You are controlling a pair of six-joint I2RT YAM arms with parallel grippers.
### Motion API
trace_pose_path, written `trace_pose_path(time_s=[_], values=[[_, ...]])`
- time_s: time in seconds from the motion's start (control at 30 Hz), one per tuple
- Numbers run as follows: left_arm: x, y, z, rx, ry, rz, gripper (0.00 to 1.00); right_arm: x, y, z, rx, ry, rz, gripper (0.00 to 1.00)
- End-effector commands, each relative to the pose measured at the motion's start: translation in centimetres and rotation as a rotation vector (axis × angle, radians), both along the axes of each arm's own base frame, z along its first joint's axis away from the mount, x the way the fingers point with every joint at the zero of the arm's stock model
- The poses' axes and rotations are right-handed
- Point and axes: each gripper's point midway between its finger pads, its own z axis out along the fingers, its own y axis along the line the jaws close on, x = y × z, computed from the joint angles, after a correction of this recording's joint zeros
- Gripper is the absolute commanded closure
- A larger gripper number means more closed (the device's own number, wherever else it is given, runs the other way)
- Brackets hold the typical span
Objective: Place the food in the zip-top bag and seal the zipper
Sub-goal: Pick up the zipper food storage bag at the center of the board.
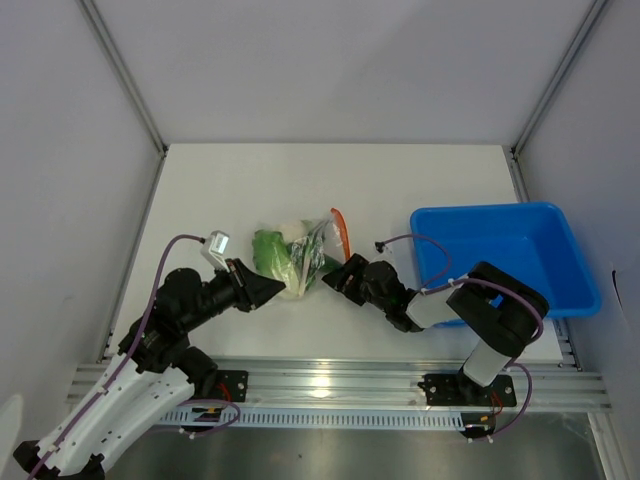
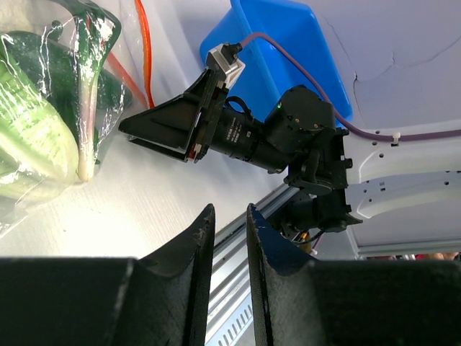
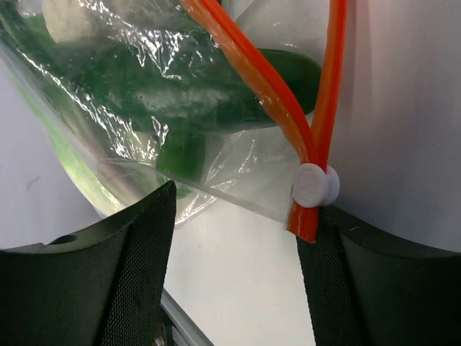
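left hand: all but closed, empty, beside bag | right hand: wide open, gripping nothing, straddling white slider | zip-top bag: mid-counter, food inside, zipper strips parted | risk: bag unpinned, so pulling slider may drag it; greens near mouth could jam track

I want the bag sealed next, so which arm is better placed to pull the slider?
Right. The right gripper, open, has the white slider at one fingertip, with the zipper's orange tracks parted beyond it. The left gripper is nearly shut, on the bag's far side from the slider.
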Motion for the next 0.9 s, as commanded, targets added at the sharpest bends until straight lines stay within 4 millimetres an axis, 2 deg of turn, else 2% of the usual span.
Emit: trace_pose_path(time_s=[0.0, 0.23, 0.27, 0.33, 0.43, 0.47, 0.5, 0.53, 0.6, 0.63, 0.73, 0.77, 0.87], values=[[-0.3, -0.1, 1.4, -0.006, -0.045, -0.025, 0.73, 1.3, -1.0, -0.4, -0.011, -0.029, -0.082, 0.34], [-0.3, -0.2, 1.2, -0.005, -0.042, -0.031, 0.73, 2.5, -2.5, -1.9, -0.036, -0.015, -0.162, 0.40], [-0.3, -0.2, 1.2, -0.005, -0.041, -0.032, 0.73, 2.8, -2.6, -2.0, -0.038, -0.022, -0.168, 0.45], [-0.3, -0.2, 1.1, 0.001, -0.042, -0.029, 0.73, 3.3, -3.0, -2.8, -0.055, -0.017, -0.185, 0.49], [-0.1, 0.0, 0.7, 0.025, -0.038, -0.021, 0.73, 4.3, -3.0, -2.5, -0.070, -0.072, -0.140, 0.78], [0.0, 0.2, 0.7, 0.035, -0.037, -0.013, 0.74, 4.5, -2.9, -2.3, -0.084, -0.097, -0.115, 1.00], [0.2, 0.4, 1.0, 0.048, -0.051, -0.001, 0.74, 4.3, -2.6, -2.0, -0.080, -0.105, -0.074, 1.00], [0.2, 0.6, 1.1, 0.058, -0.055, 0.004, 0.74, 4.6, -2.3, -0.8, -0.072, -0.138, -0.051, 1.00], [0.3, 0.9, 1.5, 0.075, -0.075, 0.011, 0.74, 4.6, -2.3, 0.5, -0.135, -0.196, 0.006, 1.00], [0.5, 1.1, 2.1, 0.076, -0.093, 0.025, 0.74, 4.8, -2.0, 3.2, -0.124, -0.253, 0.029, 1.00], [0.9, 1.6, 3.2, 0.088, -0.137, 0.052, 0.74, 5.0, -1.3, 7.6, -0.202, -0.358, 0.128, 1.00], [1.1, 1.6, 3.3, 0.094, -0.141, 0.057, 0.74, 5.4, -0.6, 10.9, -0.206, -0.396, 0.164, 1.00], [1.4, 1.6, 4.1, 0.098, -0.164, 0.059, 0.74, 4.5, 0.1, 13.9, -0.277, -0.477, 0.314, 1.00]])
